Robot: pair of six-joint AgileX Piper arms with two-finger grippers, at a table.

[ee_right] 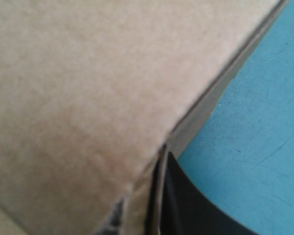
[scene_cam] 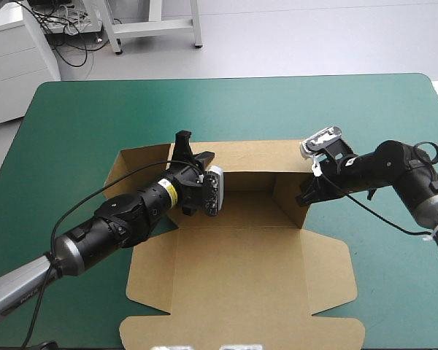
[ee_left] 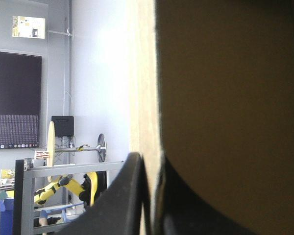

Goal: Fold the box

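High view puts the brown box [scene_cam: 241, 284] mid-frame on the teal-green counter [scene_cam: 73, 131], lid flat toward the lower edge, far walls raised; the left hand [scene_cam: 193, 148] grips the back wall's left corner and the right hand [scene_cam: 305, 195] the right side wall, probably to hold them upright for tucking. The wrist views show the grips most closely: each hand is nearly closed, board pinched between its black fingers [ee_left: 122, 196].

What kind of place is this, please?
Probably a robotics lab or test bench, not a home or a shop. The left gripper and the right gripper each hold a raised wall of a cut brown box, which lies on a table with a teal-green cover.
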